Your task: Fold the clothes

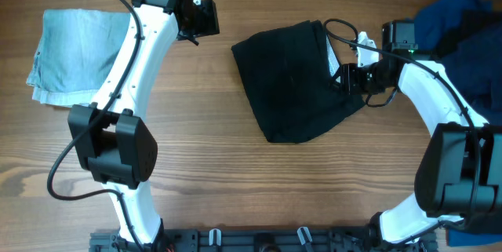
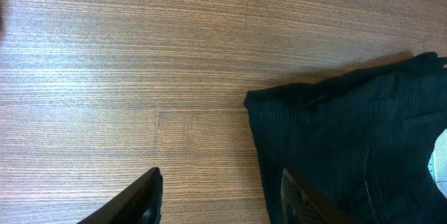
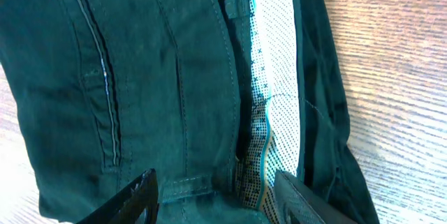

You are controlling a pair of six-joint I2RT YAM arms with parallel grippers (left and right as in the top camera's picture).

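Trousers (image 1: 294,83) of black cloth lie folded on the tabletop (image 1: 235,166), right of its middle and toward the far edge. The right claw (image 3: 216,195) hangs low over their right side, its fingers half open astride the dotted waistband lining and pinching nothing. The left claw (image 2: 222,197) hovers half open and empty near the far edge, just left of the trousers. A folded light-blue garment (image 1: 74,52) sits at the far-left corner, and a dark-blue heap (image 1: 463,32) at the far-right corner.

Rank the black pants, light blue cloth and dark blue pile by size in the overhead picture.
Largest: black pants. Then light blue cloth and dark blue pile, too alike to rank; the pile runs off the picture edge.
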